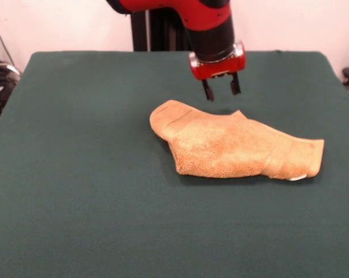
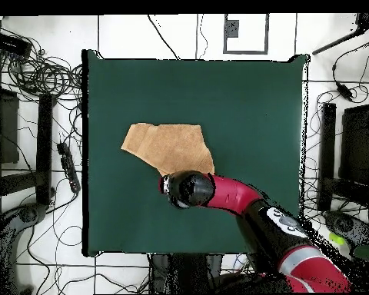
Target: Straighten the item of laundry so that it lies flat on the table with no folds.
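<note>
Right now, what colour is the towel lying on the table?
Golden-orange; the towel on the dark green table shows best in the front view.

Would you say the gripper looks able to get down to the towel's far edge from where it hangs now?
Probably yes. The gripper hangs open just above the far edge of the towel, and nothing stands between them; the table around the towel shows only bare green cloth.
</note>
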